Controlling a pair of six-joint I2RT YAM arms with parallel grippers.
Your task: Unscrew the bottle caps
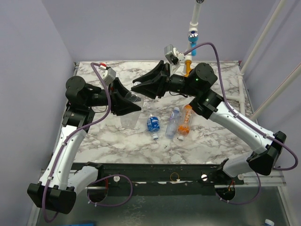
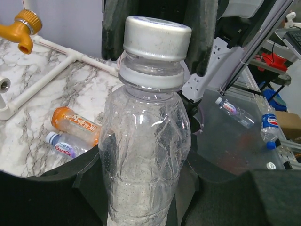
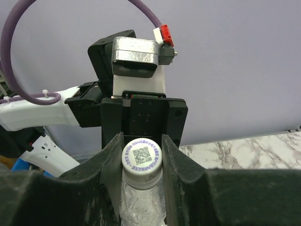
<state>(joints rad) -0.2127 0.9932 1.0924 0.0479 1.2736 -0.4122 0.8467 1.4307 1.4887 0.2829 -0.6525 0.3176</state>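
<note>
Step in hand: cap-off on clear unlabelled bottle (image 2: 146,155), centre of left wrist view. Left gripper (image 1: 128,101) clenched on its body; right gripper (image 3: 142,160) clamped round white cap (image 2: 157,37). We judge next move: twist right wrist, left holding firm.

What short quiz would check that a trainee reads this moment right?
1. True or false: the orange bottle stands upright on the table.
2. What does the right tool grip? A the white cap; B the orange bottle; C nothing.
3. How many bottles lie on the table, apart from the clear bottle in the left tool?
Key: 1 false, it lies flat. 2 A. 3 three.
</note>
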